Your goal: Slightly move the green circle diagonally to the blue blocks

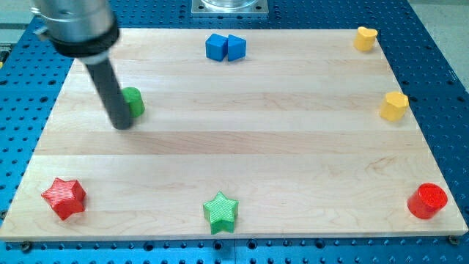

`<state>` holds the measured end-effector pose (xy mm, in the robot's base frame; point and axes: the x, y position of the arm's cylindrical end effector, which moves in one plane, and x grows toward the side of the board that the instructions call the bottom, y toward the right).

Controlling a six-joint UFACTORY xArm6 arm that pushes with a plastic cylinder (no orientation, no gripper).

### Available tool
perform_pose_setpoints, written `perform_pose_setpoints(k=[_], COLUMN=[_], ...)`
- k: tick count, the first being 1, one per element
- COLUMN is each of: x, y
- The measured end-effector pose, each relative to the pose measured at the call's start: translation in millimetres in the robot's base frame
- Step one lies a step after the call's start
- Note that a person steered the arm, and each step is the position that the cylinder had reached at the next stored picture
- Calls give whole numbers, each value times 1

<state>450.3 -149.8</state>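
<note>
Now my tip point(122, 125) is seen touching the green circle point(134, 101) on its lower left; no pincer is carried. Blue blocks point(225, 48) are placed well up-right of the circle.

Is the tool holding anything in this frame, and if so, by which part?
Nothing is held. The rod only pushes; my tip sits against the view's left side of the green circle, on the wooden board.

A pale wooden counter point(242, 147) lies on a blue perforated metal base point(440, 59). Near the view's bottom sit a red star block point(64, 198) at left, a green star block point(220, 212) centrally, and a red cylinder block point(427, 201) at right. Two yellow blocks point(366, 37) point(394, 106), shapes unclear, sit along the right edge.
</note>
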Motion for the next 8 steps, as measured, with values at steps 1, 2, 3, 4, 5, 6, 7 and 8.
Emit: perform_pose_setpoints(k=[1,2,3,4,5,6,7,8], x=[0,0,4,-10,-61,-89,-82,-29], y=[33,15,-21,-54,-58,-49,-49,-49])
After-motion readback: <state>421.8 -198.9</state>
